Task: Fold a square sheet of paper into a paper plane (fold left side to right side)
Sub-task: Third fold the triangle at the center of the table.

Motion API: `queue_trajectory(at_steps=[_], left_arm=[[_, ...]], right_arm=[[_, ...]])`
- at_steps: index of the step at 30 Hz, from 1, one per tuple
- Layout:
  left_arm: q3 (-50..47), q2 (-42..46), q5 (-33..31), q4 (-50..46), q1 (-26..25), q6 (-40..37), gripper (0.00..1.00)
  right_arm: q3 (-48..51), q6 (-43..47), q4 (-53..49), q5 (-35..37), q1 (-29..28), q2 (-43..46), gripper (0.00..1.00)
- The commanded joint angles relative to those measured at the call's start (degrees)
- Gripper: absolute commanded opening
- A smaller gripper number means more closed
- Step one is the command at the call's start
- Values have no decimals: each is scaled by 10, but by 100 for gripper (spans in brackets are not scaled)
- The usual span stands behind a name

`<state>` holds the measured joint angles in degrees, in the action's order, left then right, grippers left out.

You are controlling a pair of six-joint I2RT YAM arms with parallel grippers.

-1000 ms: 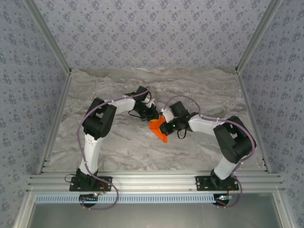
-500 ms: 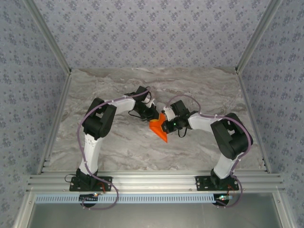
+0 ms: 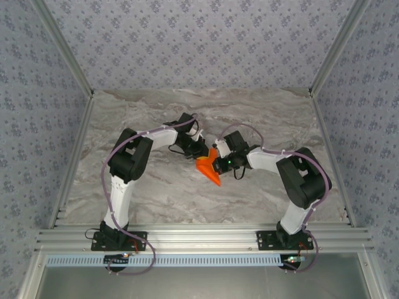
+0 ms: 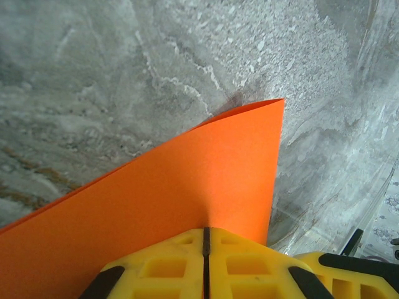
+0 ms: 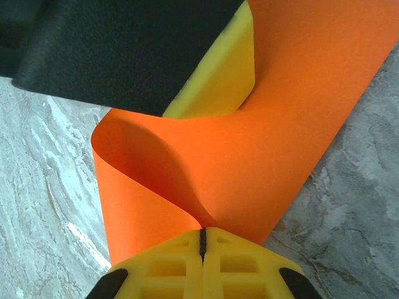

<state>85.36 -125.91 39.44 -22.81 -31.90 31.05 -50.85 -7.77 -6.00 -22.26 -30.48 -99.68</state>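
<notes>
Near the centre of the table, the square sheet of paper is held between both arms. The left gripper is pinched closed on it at its 11 o'clock, the right gripper at 2 o'clock. Uneven pulling could tear it or skew the crease. The right wrist view reveals a loose curl that the overhead view flattens into a wedge.

Mid-table, paper pinched from both sides. Left gripper at its far left edge, right gripper at its right edge. Near corner towards the arm bases.
</notes>
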Motion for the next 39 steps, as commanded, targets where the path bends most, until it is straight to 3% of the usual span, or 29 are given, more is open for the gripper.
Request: queue_trajectory(at_steps=[1,10,20,25,29,34,39], left_arm=[[6,-13,-4,-28,-4,-10,8],[7,-9,-3,-30,-4,-11,10],[42,5,0,-52,8,-14,24],[77,11,0,-75,29,-22,26],[79,32,-9,-87,45,-28,22],[-11,108,-13,-40,45,-8,11],[-74,146,13,-1,16,20,9]], right_arm=[[-12,-1,-23,9,4,-14,0],[1,-1,-35,17,-5,-29,0],[-4,5,-60,32,-11,-39,0],[-7,9,-70,39,-18,-44,0],[-7,8,-71,40,-20,-46,0],[-11,9,-72,40,-21,-47,0],[-16,13,-78,41,-22,-49,0]])
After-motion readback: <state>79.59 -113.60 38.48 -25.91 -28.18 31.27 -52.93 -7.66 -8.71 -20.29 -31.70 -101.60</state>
